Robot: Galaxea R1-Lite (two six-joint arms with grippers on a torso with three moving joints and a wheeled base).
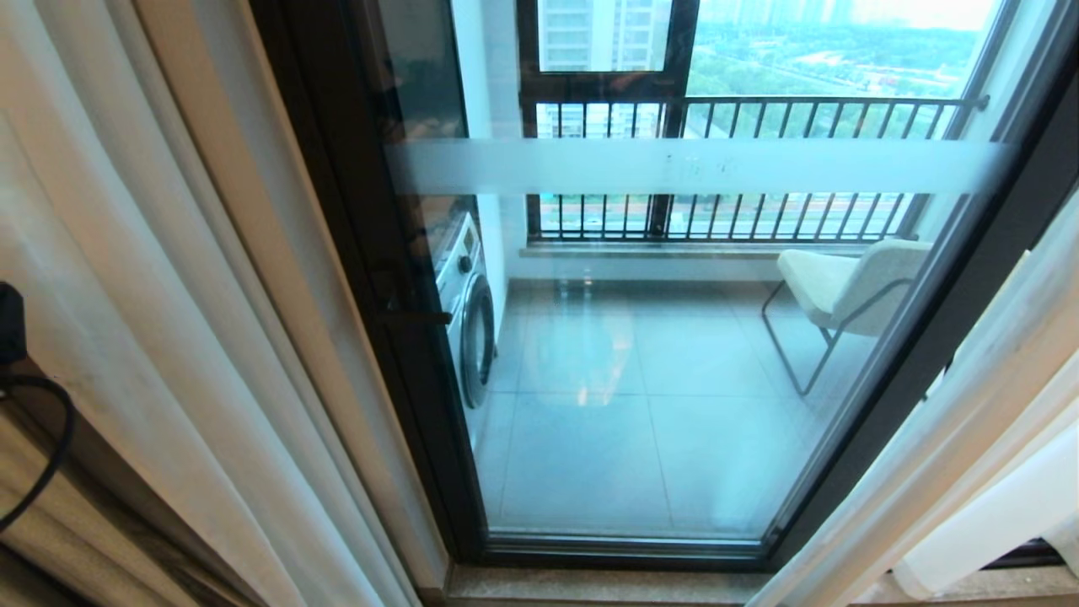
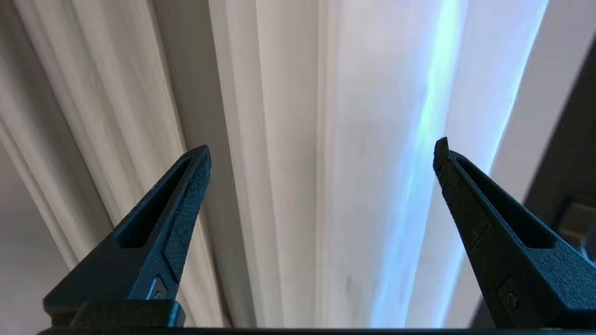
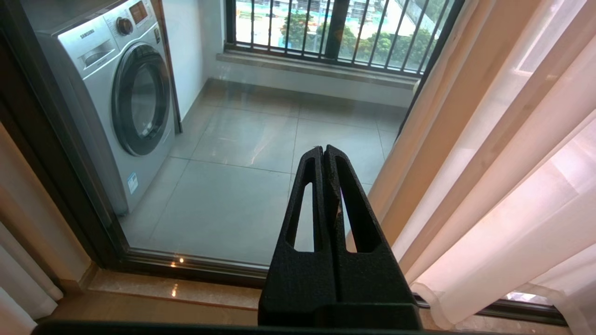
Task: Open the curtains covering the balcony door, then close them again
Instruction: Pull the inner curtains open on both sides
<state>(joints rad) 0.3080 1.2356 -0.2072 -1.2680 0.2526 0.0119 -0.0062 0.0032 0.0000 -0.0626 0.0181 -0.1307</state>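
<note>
The sheer white curtains hang gathered at both sides: one panel on the left [image 1: 126, 295] and one on the right [image 1: 969, 455]. Between them the balcony door [image 1: 674, 379] stands uncovered, its black frame and frosted stripe [image 1: 691, 166] in full view. My left gripper [image 2: 322, 146] is open. It faces the left curtain's vertical folds [image 2: 288, 139] from close by, with nothing between its fingers. A black part of my left arm [image 1: 10, 324] shows at the head view's left edge. My right gripper [image 3: 323, 148] is shut and empty, held low before the door's bottom rail [image 3: 195, 267], beside the right curtain [image 3: 512, 209].
Behind the glass stand a washing machine [image 1: 468, 312] on the left and a pale chair [image 1: 843, 287] on the right, with a black-barred railing [image 1: 742, 169] beyond. A beige drape [image 1: 278, 253] hangs by the door frame. A stone sill [image 3: 139, 288] runs below the door.
</note>
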